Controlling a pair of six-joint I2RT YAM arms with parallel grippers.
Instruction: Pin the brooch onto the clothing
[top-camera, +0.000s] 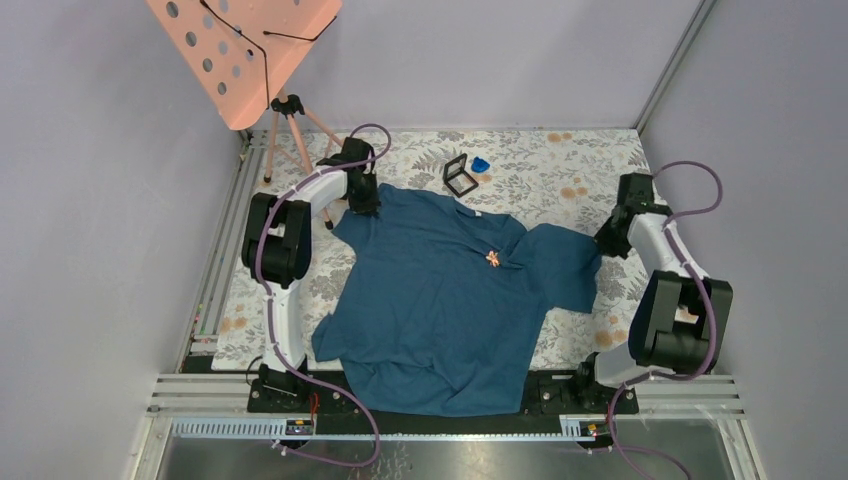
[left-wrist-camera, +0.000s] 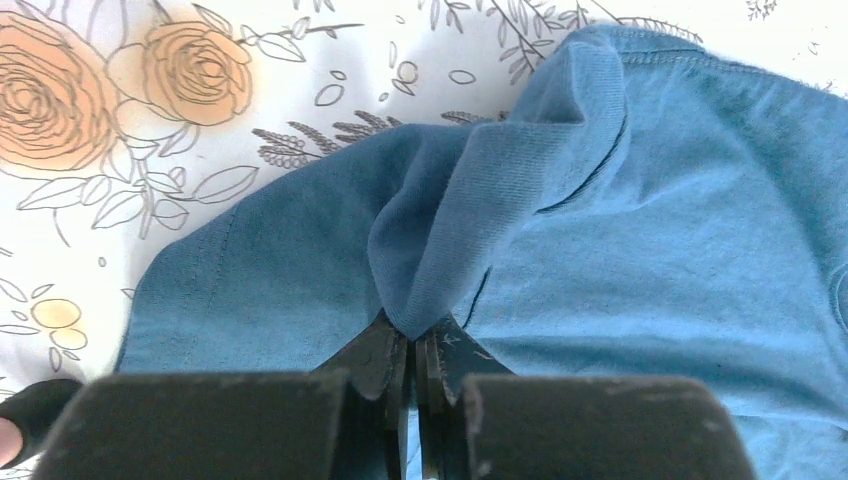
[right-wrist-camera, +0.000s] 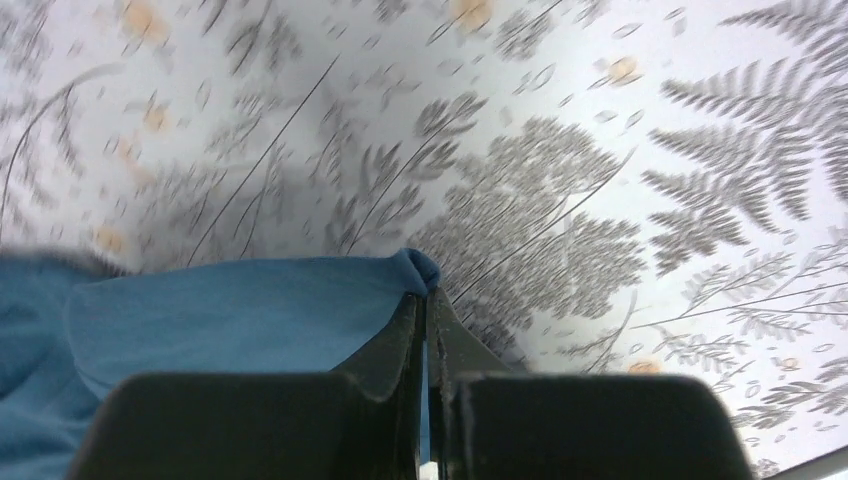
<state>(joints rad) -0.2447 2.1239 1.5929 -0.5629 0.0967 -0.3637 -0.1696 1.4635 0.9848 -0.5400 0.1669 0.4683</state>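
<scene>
top external view gives you the clothing (top-camera: 440, 300) spread flat on the flowered table cloth (top-camera: 580, 165), neck toward the far side and hem hanging over the near edge between the arm bases. you can find the brooch (top-camera: 493, 259) as a small orange flower shape lying on the chest, just right of the neckline and near the right sleeve; it is too small for you to tell whether it is pinned through the fabric.

your left gripper (top-camera: 364, 205) sits at the shirt's far left corner. on the left wrist view its fingers (left-wrist-camera: 385, 360) are pressed together with a raised ridge of ribbed blue fabric (left-wrist-camera: 470, 200) pinched between them. your right gripper (top-camera: 605, 240) is at the outer edge of the right sleeve, and on the right wrist view its fingertips (right-wrist-camera: 405, 335) are clamped on the sleeve's tip (right-wrist-camera: 230, 310), which is lifted a little off the cloth.

beyond the collar you have a black square case (top-camera: 460, 175) with a small blue object (top-camera: 481, 164) just beside it, both apart from the shirt. a peach perforated music stand (top-camera: 245, 50) stands at the far left corner.
</scene>
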